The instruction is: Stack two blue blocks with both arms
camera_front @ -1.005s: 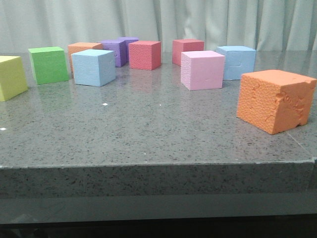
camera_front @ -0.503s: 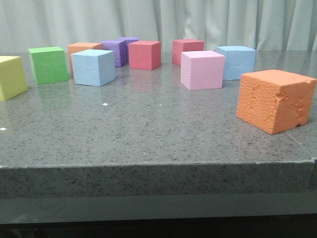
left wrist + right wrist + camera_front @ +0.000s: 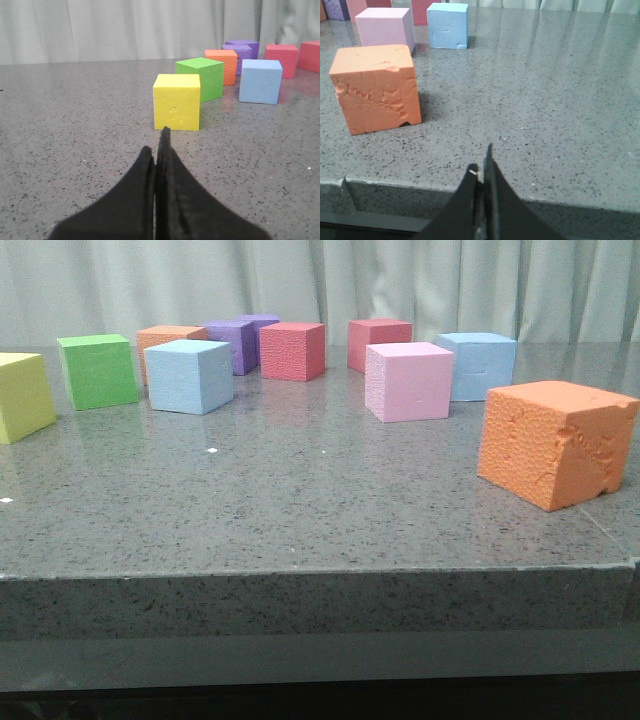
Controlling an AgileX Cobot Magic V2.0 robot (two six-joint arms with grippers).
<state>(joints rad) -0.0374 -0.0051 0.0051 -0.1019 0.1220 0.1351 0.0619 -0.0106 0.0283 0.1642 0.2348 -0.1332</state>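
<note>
Left gripper [image 3: 159, 150] closed, empty, right gripper [image 3: 482, 170] closed, empty, two blue blocks [image 3: 188, 376] [image 3: 481, 365] well apart on table [image 3: 300, 500]

You will find nothing to read here: no text, label, brand, number or sign shows on any cube, on the table, on the curtain behind, or on either gripper in any view.

speckled grey stone-like surface [image 3: 300, 490] with a soft sheen, matt foam blue blocks [image 3: 189, 376], crumbly pitted orange cube [image 3: 555, 443]
</note>
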